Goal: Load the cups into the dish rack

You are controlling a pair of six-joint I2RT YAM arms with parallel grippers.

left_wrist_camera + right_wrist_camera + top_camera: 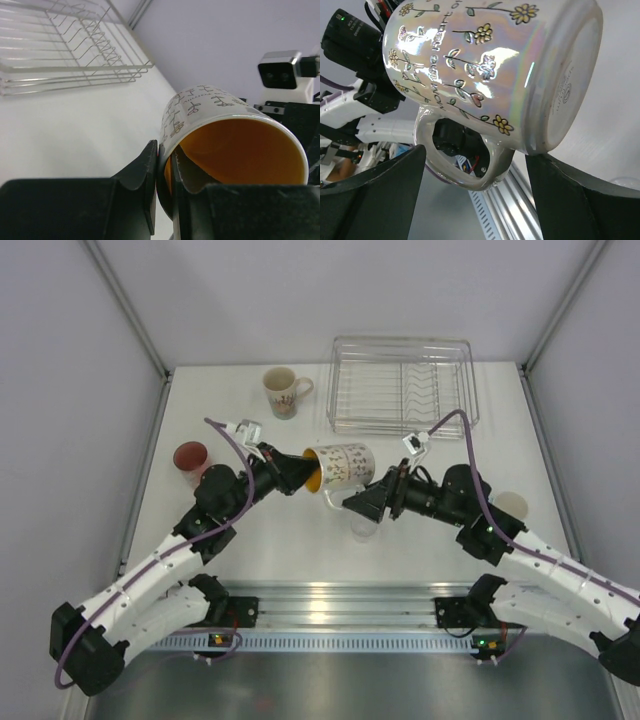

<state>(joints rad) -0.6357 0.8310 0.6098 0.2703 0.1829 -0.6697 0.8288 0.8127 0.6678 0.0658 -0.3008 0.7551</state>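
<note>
A cream floral mug [340, 466] with an orange inside hangs on its side above the table's middle. My left gripper [304, 473] is shut on its rim [170, 145], one finger inside and one outside. My right gripper [352, 500] is open just below the mug [485, 70], its fingers [380, 195] standing either side of the handle [462, 170] without touching it. The dish rack [403, 385] sits at the back right, its plate-slot wires [100, 40] upright. A second cream mug [285, 392] and a red tumbler [190, 457] stand on the table.
A pale cup [511, 505] stands by the right arm's elbow. A small clear glass [362, 530] sits under the right gripper. Grey walls close in the table on both sides, and a metal rail [340, 600] runs along the near edge.
</note>
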